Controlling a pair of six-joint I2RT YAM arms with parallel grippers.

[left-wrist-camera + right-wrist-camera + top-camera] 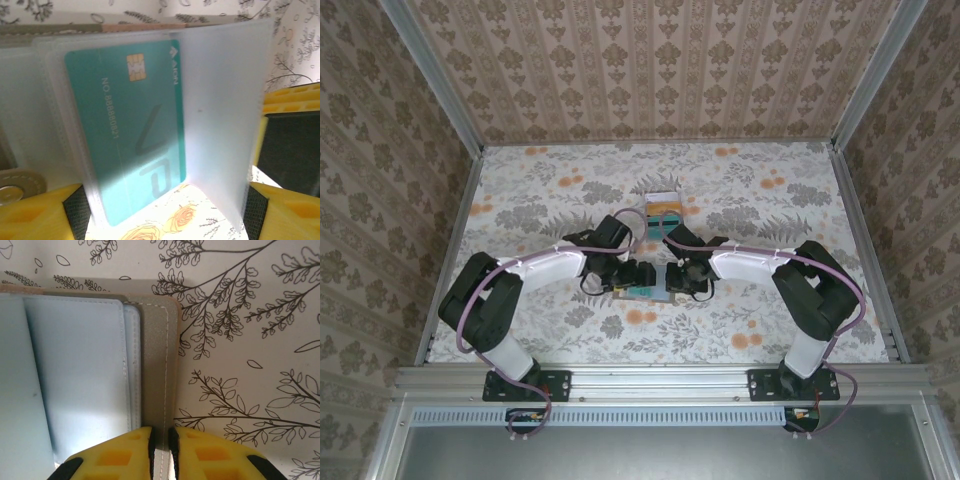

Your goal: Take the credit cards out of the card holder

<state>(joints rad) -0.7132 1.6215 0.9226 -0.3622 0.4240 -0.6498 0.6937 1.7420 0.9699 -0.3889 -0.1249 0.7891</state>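
The card holder (646, 292) lies open on the table between both grippers. In the right wrist view its pale blue lining (75, 375) sits left of the olive-grey edge (156, 350), and my right gripper (161, 445) is part open over that edge. A teal credit card (127, 130) with a gold chip stands inside a clear plastic sleeve (225, 110) of the holder. My left gripper (165, 215) is open, its yellow fingers (45, 212) wide on either side of the sleeve's lower end. From above, the left gripper (638, 275) and right gripper (682, 278) nearly meet.
A small white-rimmed box (660, 204) with teal and orange contents stands just beyond the grippers. The floral tablecloth (770, 210) runs to patterned walls on three sides. The holder's snap tab (12, 186) shows at the lower left of the left wrist view.
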